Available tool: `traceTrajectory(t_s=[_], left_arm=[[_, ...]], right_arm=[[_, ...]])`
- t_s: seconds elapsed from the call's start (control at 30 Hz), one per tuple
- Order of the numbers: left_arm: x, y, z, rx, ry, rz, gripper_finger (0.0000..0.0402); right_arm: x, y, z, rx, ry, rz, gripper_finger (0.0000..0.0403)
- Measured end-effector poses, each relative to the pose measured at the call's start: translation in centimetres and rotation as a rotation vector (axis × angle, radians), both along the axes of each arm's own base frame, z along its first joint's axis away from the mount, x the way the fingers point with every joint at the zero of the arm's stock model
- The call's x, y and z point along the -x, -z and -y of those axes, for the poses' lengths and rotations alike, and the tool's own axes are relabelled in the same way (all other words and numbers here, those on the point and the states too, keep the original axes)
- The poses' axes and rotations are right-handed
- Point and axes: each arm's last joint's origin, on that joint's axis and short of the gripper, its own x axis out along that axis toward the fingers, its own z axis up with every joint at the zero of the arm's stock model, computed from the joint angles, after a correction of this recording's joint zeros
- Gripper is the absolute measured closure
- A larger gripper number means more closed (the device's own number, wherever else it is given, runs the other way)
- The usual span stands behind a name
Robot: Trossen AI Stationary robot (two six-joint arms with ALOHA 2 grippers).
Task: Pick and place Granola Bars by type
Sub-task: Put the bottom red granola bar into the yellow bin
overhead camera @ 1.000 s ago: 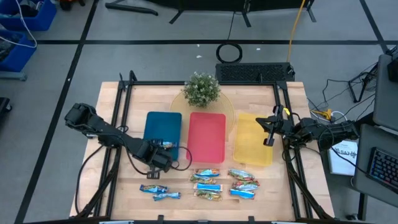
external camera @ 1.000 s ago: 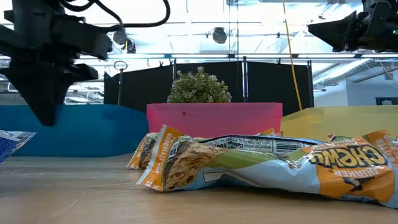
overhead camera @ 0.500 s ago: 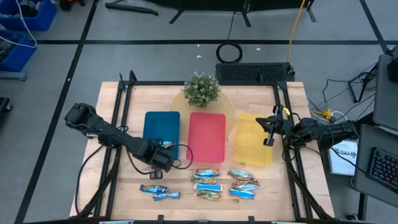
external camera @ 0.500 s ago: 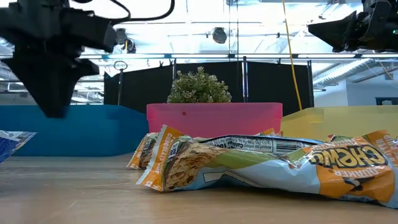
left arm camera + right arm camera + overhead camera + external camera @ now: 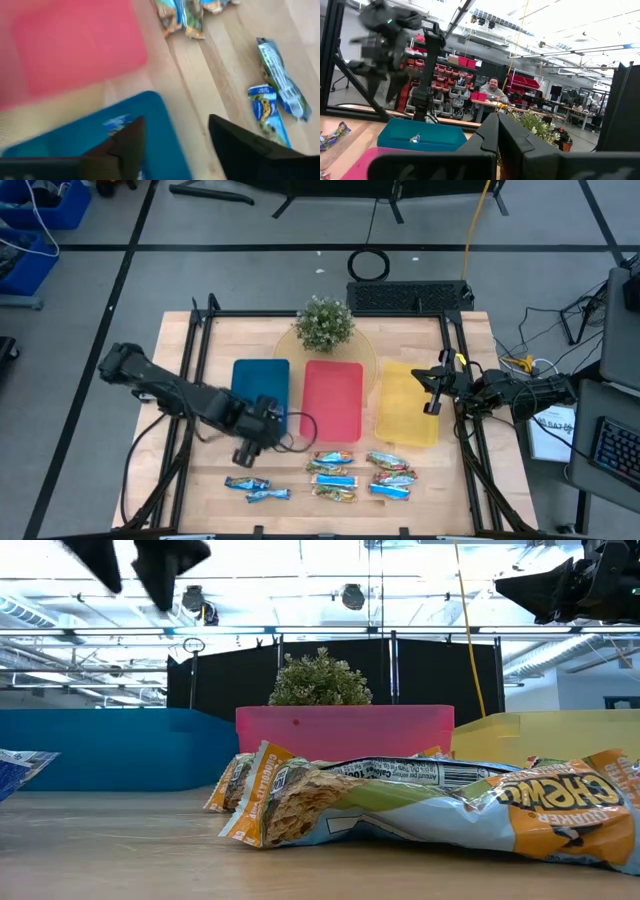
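Several granola bars (image 5: 345,477) in shiny wrappers lie flat near the table's front edge, with two more (image 5: 256,489) to their left, also seen in the left wrist view (image 5: 274,90). One small blue-white bar (image 5: 117,123) lies inside the blue tray (image 5: 262,385). My left gripper (image 5: 246,456) hangs open above the blue tray's near end, high over the table (image 5: 130,565), with nothing between its fingers. My right gripper (image 5: 432,390) waits shut by the yellow tray's (image 5: 405,415) right side.
A red tray (image 5: 332,400) sits between the blue and yellow ones. A potted plant (image 5: 324,323) stands behind the trays. Black frame rails (image 5: 195,370) run along both table sides. A person (image 5: 493,89) sits in the room beyond the table.
My left gripper has opened and gone up from the blue tray's near end, out toward the top of the low view. The bars on the table have not moved.
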Motion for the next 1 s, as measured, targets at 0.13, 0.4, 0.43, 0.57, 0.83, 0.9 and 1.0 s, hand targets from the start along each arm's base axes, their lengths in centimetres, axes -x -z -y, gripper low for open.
traceTrajectory(t_s=[0.13,0.4,0.43,0.57,0.83,0.9,1.0], left_arm=[[1.9,-2.3,-2.7,0.011,0.011,0.142,0.0294],[5.5,-2.1,-6.9,0.269,-0.032,0.630,0.0391],[5.6,-1.3,-6.8,0.271,0.002,0.696,0.0395],[7.3,3.5,-7.3,0.135,0.051,0.777,0.0395],[10.9,8.8,-9.1,0.183,-0.098,0.940,0.0399],[11.5,10.2,-9.2,0.174,-0.153,0.931,0.0398],[11.9,11.6,-9.4,0.135,-0.213,0.951,0.0399]], right_arm=[[0.0,0.1,0.0,0.002,0.000,-0.013,0.0403],[0.0,0.1,0.0,0.008,-0.001,-0.017,0.0403],[0.0,0.1,0.0,0.009,-0.001,-0.017,0.0403],[0.0,0.1,0.0,0.009,-0.001,-0.017,0.0403],[0.0,0.1,0.0,0.006,-0.001,-0.014,0.0403],[0.0,0.1,0.0,0.005,0.001,-0.008,0.0403],[0.0,0.1,0.0,0.004,0.001,-0.008,0.0403]])
